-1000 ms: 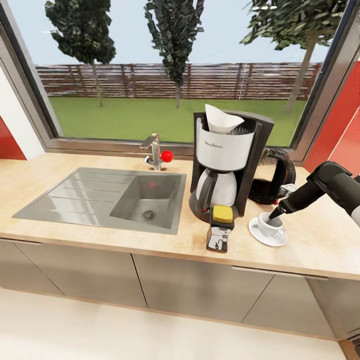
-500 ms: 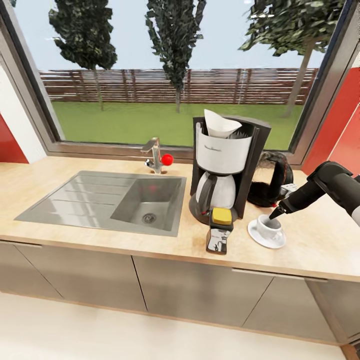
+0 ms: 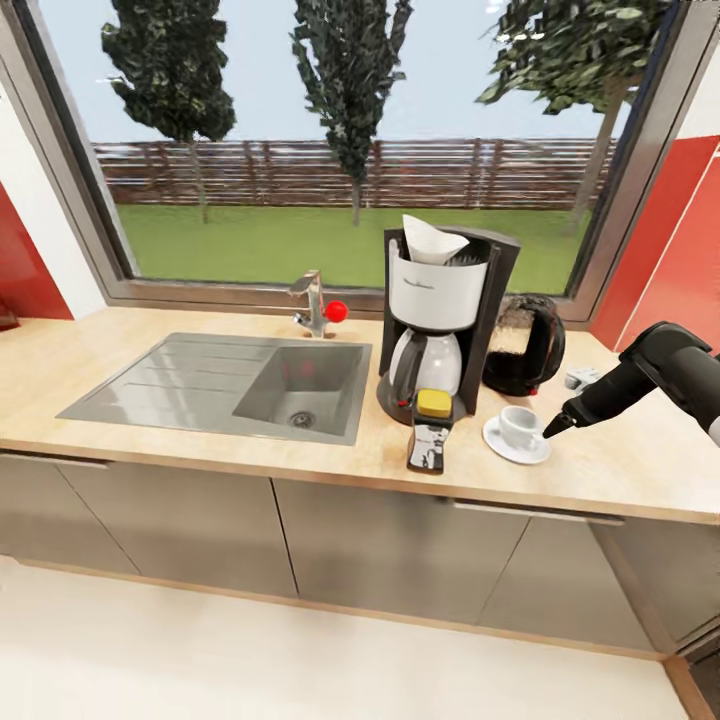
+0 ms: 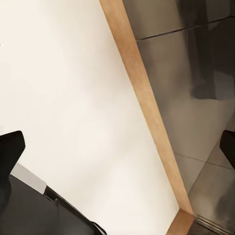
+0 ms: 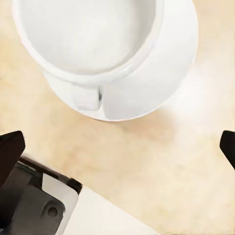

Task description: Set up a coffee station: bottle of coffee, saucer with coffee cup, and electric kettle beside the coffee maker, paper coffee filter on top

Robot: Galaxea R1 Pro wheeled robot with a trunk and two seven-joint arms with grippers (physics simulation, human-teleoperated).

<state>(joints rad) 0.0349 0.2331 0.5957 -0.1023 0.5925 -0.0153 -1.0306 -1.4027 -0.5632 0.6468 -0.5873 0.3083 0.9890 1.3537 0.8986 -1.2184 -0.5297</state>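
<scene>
**Cup on saucer, coffee station all but assembled**

Head view: the coffee maker (image 3: 443,325) stands on the kitchen countertop (image 3: 200,455) right of the sink (image 3: 225,385); the paper coffee filter (image 3: 430,240) sits in its open top, where the task wants it; the bottle of coffee (image 3: 430,433) stands just in front of the machine's base; the electric kettle (image 3: 522,347) is close on the machine's right, toward the window (image 3: 350,150); the coffee cup (image 3: 520,426) rests on the saucer (image 3: 516,445), just in front of the kettle and near the machine. By my reading every item is in its called-for spot, grouped tight so each counts as next to the machine. The right gripper (image 3: 556,427) hangs just beside the saucer, apart from the cup; a small grey object (image 3: 580,378) lies on the counter behind the arm, what it is I cannot tell; the tap (image 3: 312,305) with its red knob is well clear.

Left wrist view: pale floor (image 4: 73,107), a wooden strip and dark cabinet fronts (image 4: 196,88); the left fingertips (image 4: 11,147) show at opposite edges, spread wide, holding nothing.

Right wrist view: the cup sits centred on the saucer, handle toward the camera; the right fingertips (image 5: 10,147) stand far apart, empty; bare counter lies between them, so nothing blocks a retreat.
</scene>
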